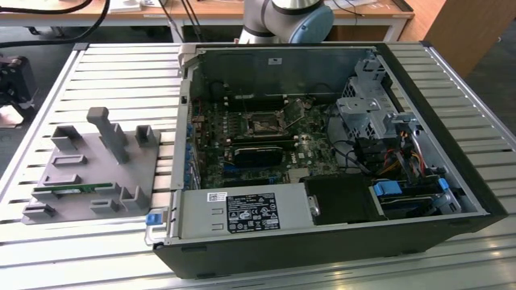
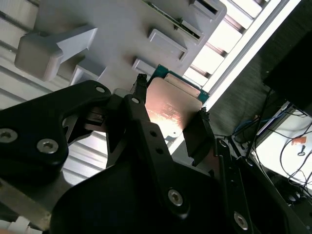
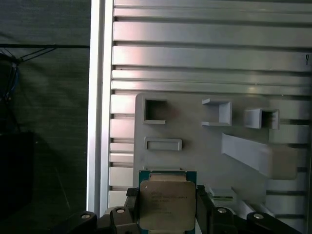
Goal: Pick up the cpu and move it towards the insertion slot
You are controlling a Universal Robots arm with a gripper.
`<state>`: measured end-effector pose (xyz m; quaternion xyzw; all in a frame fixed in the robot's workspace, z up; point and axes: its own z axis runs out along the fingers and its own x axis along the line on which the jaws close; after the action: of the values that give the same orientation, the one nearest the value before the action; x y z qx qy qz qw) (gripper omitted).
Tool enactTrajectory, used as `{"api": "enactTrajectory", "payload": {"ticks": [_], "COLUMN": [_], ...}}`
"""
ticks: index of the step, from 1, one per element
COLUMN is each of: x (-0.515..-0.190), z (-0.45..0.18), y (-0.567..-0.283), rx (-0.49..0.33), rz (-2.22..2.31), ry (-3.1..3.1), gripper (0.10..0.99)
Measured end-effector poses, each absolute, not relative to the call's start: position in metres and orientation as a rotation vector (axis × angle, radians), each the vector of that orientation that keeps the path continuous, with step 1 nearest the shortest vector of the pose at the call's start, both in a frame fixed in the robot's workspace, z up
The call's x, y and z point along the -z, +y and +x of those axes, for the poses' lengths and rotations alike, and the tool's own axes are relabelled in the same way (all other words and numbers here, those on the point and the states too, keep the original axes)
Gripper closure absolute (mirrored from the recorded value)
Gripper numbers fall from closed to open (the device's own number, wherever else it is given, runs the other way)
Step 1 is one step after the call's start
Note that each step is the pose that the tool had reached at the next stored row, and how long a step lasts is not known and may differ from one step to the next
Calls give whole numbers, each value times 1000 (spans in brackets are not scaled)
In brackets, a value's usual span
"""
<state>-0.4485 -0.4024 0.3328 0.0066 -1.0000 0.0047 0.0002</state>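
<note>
Black claw [image 3: 167, 204] grips the flat, square, silver-topped cpu [image 3: 165, 210].

Part of cpu [image 2: 171, 108] hidden behind hand [image 2: 171, 96] in second wrist view.

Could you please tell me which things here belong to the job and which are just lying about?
Job: cpu, held in the gripper; insertion slot.
Lying about: memory stick; grey fixture plate; power supply.
</note>
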Motion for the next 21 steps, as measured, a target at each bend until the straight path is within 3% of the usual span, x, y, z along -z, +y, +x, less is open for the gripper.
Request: {"api": "enactTrajectory", "payload": {"ticks": [21], "x": [-389], "z": [-449], "y": [-402], "rx": [-15], "rz": [18], "ry": [-3141], "gripper": [541]}}
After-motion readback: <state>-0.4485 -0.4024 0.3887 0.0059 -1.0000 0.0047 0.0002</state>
